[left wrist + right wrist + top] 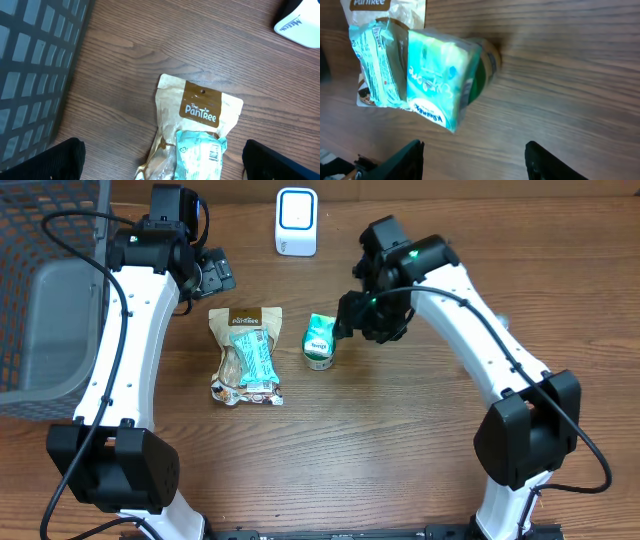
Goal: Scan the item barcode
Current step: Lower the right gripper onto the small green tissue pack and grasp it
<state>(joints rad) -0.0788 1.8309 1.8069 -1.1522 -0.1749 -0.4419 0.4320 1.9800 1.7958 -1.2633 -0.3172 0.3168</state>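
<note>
Fingers (410, 157) of the right gripper (347, 320) stand apart with nothing between them, just beside the green packet (320, 340). The packet sits tilted on a round cup, its teal-and-white wrapper glossy and printed with script lettering. It is right of a brown Pantree pouch (245, 355) and below the white scanner (296, 222). The left gripper (215, 275) hangs spread wide and empty above the pouch.
</note>
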